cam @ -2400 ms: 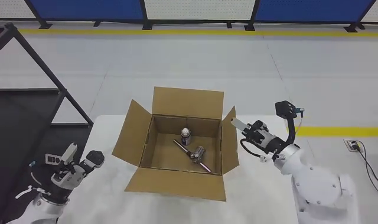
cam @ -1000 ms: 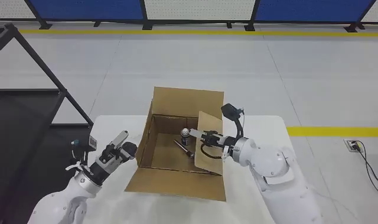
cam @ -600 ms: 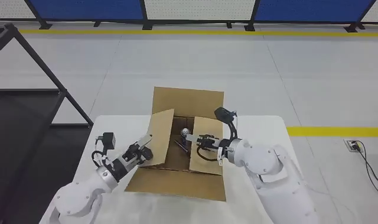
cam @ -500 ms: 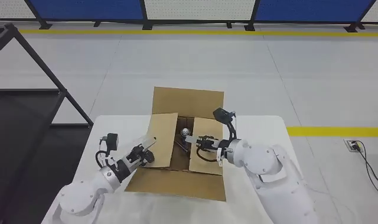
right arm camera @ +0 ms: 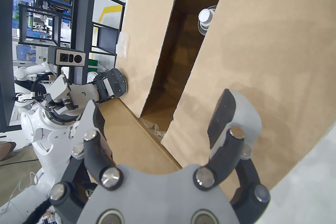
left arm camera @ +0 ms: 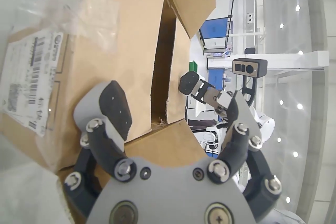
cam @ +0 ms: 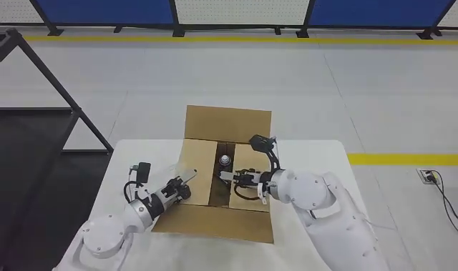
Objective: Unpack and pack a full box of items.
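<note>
1. Grey floor with a yellow line and blue panels lies behind the white tabletop [cam: 322,155].
2. On the tabletop stands the cardboard box [cam: 215,224]. Its rear flap [cam: 227,122] is raised and its front flap is spread outward.
3. The left side flap [cam: 198,169] and right side flap [cam: 252,156] lean inward over the opening, with a narrow dark gap between them.
4. The left gripper [cam: 186,179] [left arm camera: 175,101] is at the outer face of the left side flap. Its fingers are spread apart and hold nothing, and one pad [right arm camera: 118,86] is against the cardboard.
5. The right gripper [cam: 230,176] [right arm camera: 160,109] is at the right side flap. Its fingers are likewise apart and empty, with one pad [left arm camera: 187,83] against that flap.
6. A white-capped can [cam: 225,159] [right arm camera: 206,16] stands upright inside the box. It shows through the gap, near the rear wall.
</note>
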You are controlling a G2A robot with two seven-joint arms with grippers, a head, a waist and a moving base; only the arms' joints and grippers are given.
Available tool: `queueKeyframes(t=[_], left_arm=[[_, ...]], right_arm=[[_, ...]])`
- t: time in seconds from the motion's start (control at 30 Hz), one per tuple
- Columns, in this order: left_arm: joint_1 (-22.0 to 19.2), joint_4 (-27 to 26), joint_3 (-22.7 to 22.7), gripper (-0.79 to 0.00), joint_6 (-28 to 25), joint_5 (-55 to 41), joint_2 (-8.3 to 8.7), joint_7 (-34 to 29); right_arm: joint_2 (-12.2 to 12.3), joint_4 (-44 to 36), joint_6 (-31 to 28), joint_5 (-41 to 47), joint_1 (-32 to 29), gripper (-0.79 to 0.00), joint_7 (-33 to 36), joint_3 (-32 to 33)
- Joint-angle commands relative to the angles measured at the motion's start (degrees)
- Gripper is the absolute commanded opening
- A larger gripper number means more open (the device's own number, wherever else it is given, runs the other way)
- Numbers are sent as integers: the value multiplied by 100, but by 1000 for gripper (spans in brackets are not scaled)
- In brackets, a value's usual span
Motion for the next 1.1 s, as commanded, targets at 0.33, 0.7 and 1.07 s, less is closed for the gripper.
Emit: queueKeyframes(t=[0.33,0.7,1.07], left_arm=[[49,-71,111,0,44,56,-12,-23],[199,-279,86,0,23,88,1,-119],[399,-516,-157,0,-128,-153,18,-98]], right_arm=[[11,127,68,-163,167,0,189,-156],[75,-2,-273,201,115,0,526,7],[99,99,-200,284,161,0,491,-15]])
